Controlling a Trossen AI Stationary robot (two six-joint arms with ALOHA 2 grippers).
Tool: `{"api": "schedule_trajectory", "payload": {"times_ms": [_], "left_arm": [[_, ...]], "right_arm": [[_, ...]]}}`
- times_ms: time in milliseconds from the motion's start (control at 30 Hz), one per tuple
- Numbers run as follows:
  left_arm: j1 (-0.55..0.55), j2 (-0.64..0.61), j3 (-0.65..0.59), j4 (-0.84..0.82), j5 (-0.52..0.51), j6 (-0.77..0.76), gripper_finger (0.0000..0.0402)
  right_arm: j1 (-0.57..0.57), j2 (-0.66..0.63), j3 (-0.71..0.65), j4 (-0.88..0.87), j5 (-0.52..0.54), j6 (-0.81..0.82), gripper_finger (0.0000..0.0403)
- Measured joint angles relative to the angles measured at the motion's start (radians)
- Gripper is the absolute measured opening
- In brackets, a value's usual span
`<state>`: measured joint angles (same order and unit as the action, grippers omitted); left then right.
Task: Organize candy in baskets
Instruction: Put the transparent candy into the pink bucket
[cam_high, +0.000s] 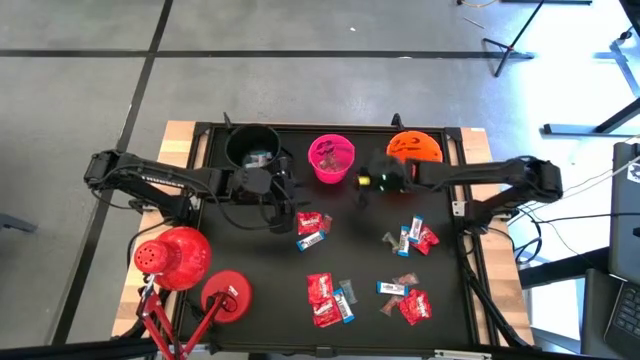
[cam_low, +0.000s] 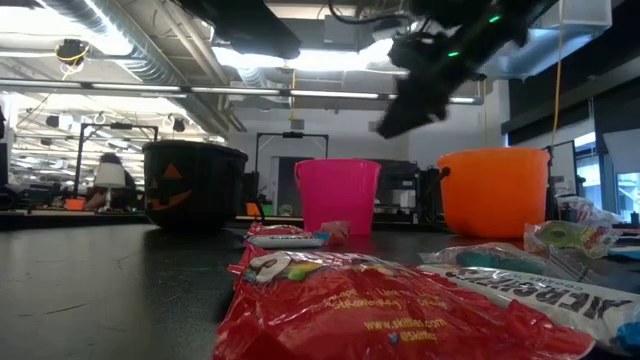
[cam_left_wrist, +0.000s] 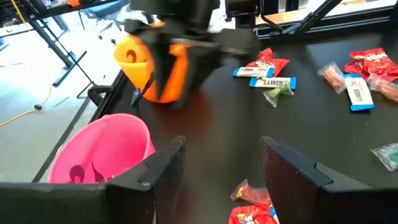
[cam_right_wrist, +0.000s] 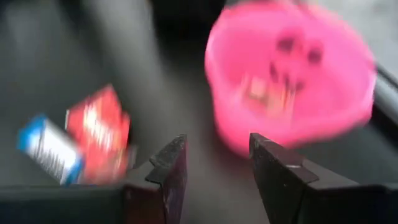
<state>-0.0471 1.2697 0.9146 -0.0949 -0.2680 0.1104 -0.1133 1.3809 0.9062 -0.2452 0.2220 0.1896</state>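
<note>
Three buckets stand along the table's far edge: a black one (cam_high: 252, 148), a pink one (cam_high: 332, 158) and an orange one (cam_high: 413, 147). Candy in red, blue-and-white and grey wrappers lies in loose clusters on the dark tabletop (cam_high: 312, 228) (cam_high: 412, 238) (cam_high: 328, 298) (cam_high: 405, 300). My left gripper (cam_high: 283, 187) (cam_left_wrist: 222, 146) hovers between the black and pink buckets, open and holding nothing. My right gripper (cam_high: 365, 185) (cam_right_wrist: 216, 140) hangs between the pink bucket (cam_right_wrist: 289, 74) and the orange one, also open and holding nothing, with sweets (cam_right_wrist: 81, 137) off to one side of it.
A red desk lamp with a jointed arm and a round base stands at the table's near left corner. Bare tabletop lies between the candy clusters and the buckets. In the low view a red wrapper (cam_low: 400, 300) lies close in front, and people show in the room behind.
</note>
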Motion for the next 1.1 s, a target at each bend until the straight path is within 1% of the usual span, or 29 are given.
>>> {"api": "schedule_trajectory", "payload": {"times_ms": [67, 167, 267, 333, 467, 633, 800, 900, 1100], "left_arm": [[0.0, 0.0, 0.0, 0.0, 0.0, -0.001, 0.0195], [0.0, 0.0, 0.0, 0.0, 0.0, -0.001, 0.0195], [0.0, 0.0, 0.0, 0.001, 0.0, -0.001, 0.0195], [0.0, 0.0, 0.0, 0.001, 0.0, -0.002, 0.0195], [0.0, 0.0, 0.0, 0.001, 0.0, -0.005, 0.0196], [0.0, 0.0, -0.001, 0.002, 0.0, -0.022, 0.0196], [0.0, 0.0, -0.001, 0.002, 0.0, -0.039, 0.0196], [0.0, 0.0, -0.001, 0.008, 0.001, -0.058, 0.0196], [0.0, 0.0, -0.001, 0.009, 0.001, -0.076, 0.0196]], "right_arm": [[0.063, -0.03, 0.0, -0.154, 0.025, 0.081, 0.0169], [0.158, -0.055, 0.0, -0.371, 0.008, 0.255, 0.0169], [0.268, -0.056, 0.0, -0.514, 0.006, 0.431, 0.0169], [0.34, -0.053, 0.0, -0.555, 0.027, 0.518, 0.0169], [0.448, -0.047, 0.0, -0.597, 0.083, 0.652, 0.0169], [0.526, -0.034, 0.0, -0.607, 0.175, 0.782, 0.0169], [0.582, 0.005, 0.0, -0.627, 0.181, 0.873, 0.0169], [0.617, 0.03, -0.013, -0.605, 0.187, 0.912, 0.0169], [0.658, 0.045, -0.132, -0.485, 0.179, 1.045, 0.0169]]}}
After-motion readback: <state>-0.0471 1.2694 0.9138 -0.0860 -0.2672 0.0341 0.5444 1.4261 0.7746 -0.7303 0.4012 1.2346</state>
